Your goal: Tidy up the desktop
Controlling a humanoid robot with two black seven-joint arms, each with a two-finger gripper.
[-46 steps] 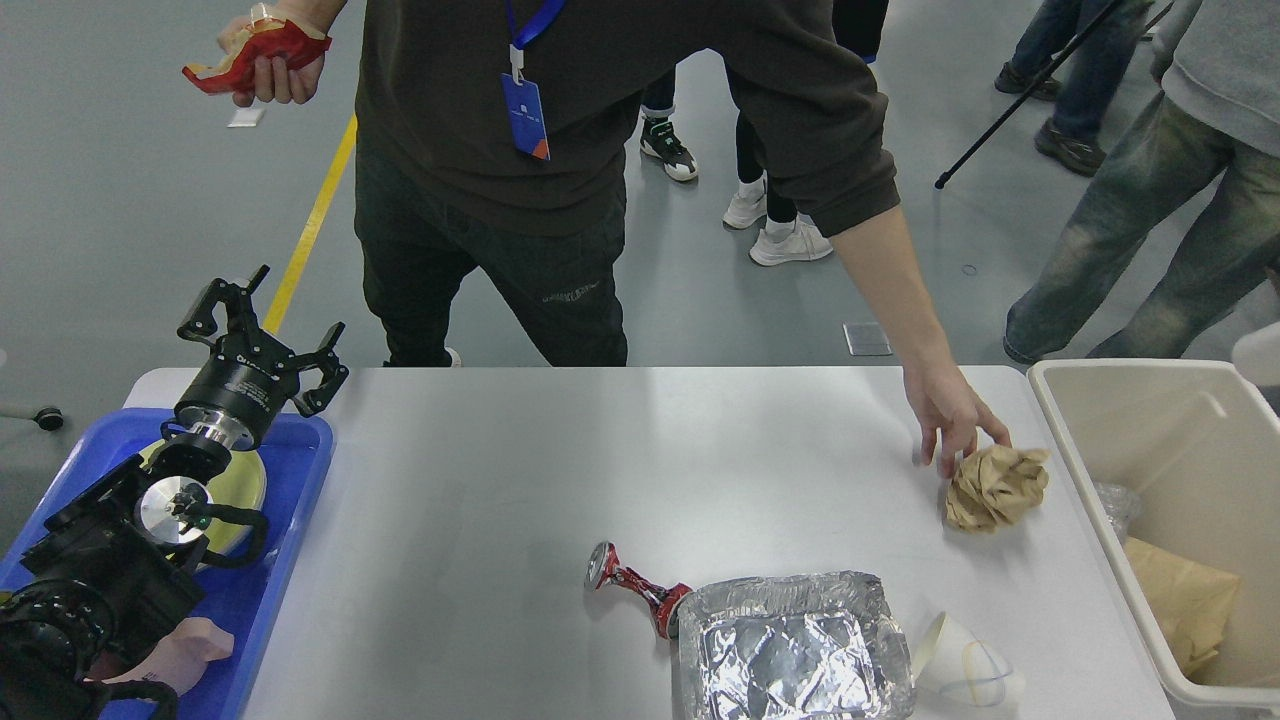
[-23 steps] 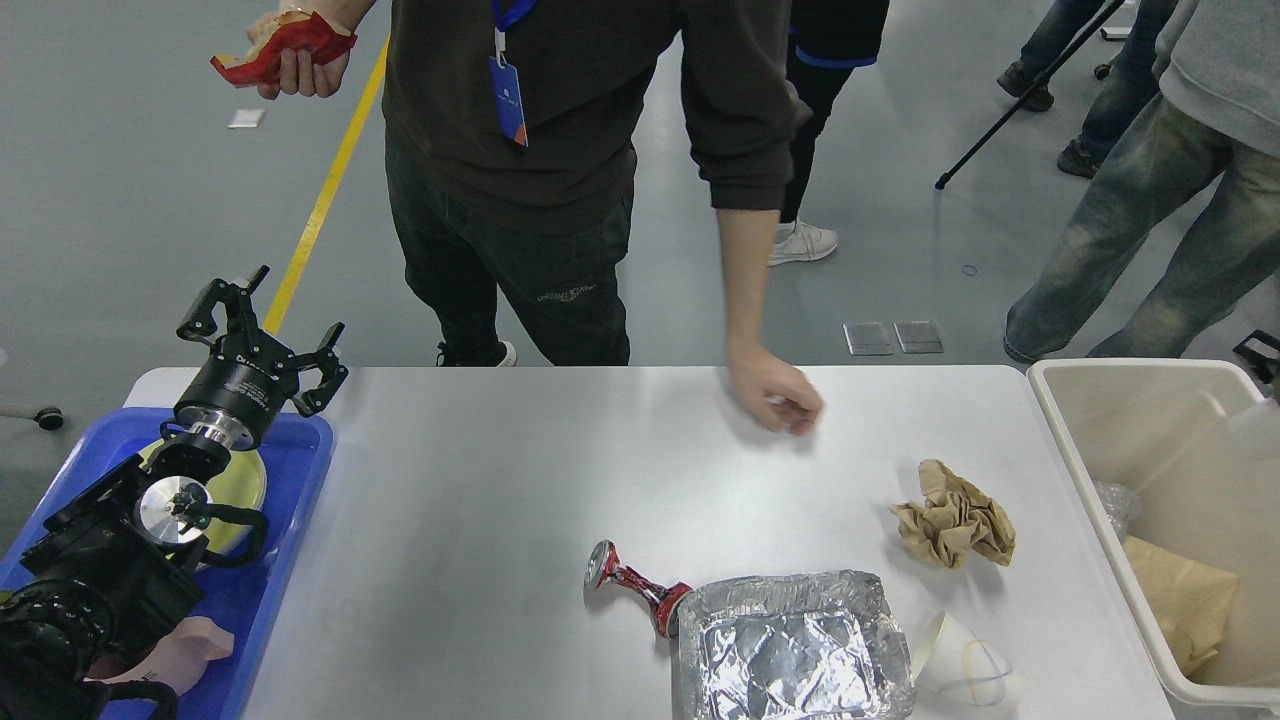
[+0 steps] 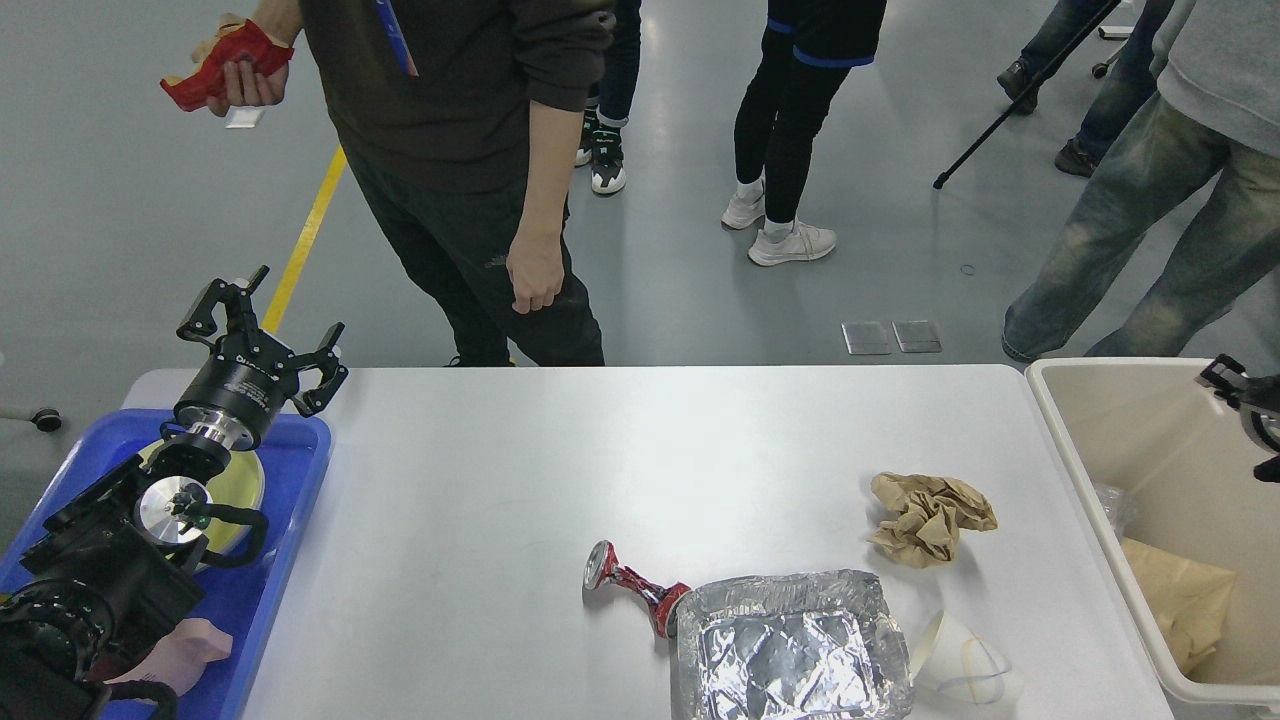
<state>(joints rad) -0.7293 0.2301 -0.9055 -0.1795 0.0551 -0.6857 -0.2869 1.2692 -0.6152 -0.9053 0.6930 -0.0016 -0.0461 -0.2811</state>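
Desktop (image 3: 520, 480) runs lengthwise left-right; left end effector (image 3: 262, 322) spread, right one's state unclear.

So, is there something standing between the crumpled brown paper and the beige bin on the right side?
Nothing visible does. The crumpled brown paper lies on the desktop, and only bare white surface separates it from the beige bin. The foil tray and paper cup sit nearer the robot, off that path.
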